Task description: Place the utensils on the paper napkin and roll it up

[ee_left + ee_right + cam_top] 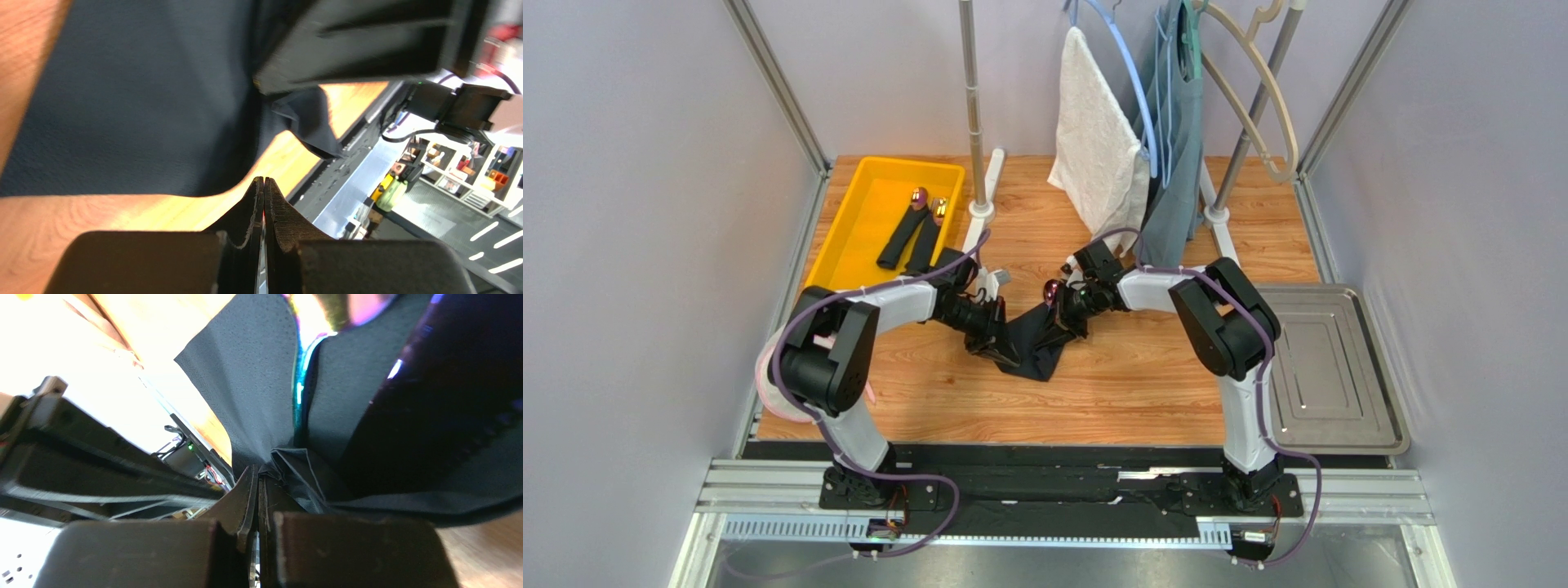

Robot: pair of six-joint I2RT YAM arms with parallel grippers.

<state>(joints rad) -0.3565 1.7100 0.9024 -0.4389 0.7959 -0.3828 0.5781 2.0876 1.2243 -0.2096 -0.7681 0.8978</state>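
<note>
At the far left, the yellow bin [844,214] sits at the back corner of the wooden tabletop [1136,380], right beside my left tool. Two rolls of utensils [913,230] in black napkins lie in it, their shiny heads toward the back.

My left tool [264,184] is closed, its fingers all but touching, with the tips right at an edge of the paper napkin [141,98]. I cannot tell whether any of the sheet is caught between them. The black napkin lies crumpled on the wood at the middle of the tabletop, between my two tools.

My right tool [256,471] is closed as well, with a bunch of napkin folds pinched at its tips. Just beyond those tips, an iridescent utensil [299,386] lies against the black sheet, and its purple-gold head shows past the napkin.

Behind, a white towel [1093,135] and a grey-blue garment [1179,135] hang from a rack. At the far right, a metal tray [1326,368] lies flat beside the wood. Grey walls close in the cell on both sides.
</note>
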